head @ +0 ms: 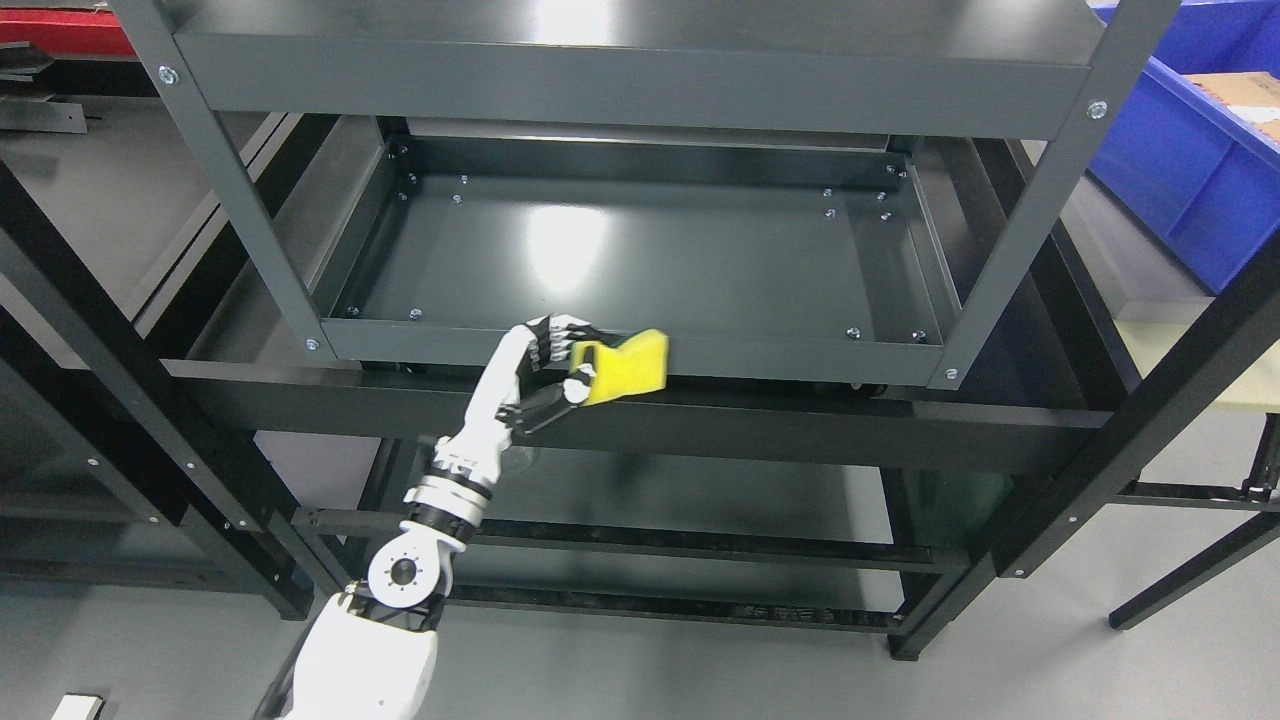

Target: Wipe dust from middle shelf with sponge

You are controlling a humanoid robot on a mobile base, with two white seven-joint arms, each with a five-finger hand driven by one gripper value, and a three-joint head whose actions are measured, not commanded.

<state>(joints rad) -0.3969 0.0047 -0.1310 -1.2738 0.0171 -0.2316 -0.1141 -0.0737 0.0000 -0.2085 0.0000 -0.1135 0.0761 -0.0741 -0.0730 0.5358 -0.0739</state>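
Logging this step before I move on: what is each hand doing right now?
Left hand: fingers closed on the yellow sponge, at the front lip of the middle shelf.
Right hand: not in view.

A yellow sponge [628, 364] sits against the dark grey shelf [640, 260]; right of the shelf is a blue bin [1190, 170]; the left hand [540, 370] is white and black.

Yellow sponge [628, 365], pinched at its left end, sat low-centre in frame against the front lip of the dark grey, glossy middle shelf [640, 255].
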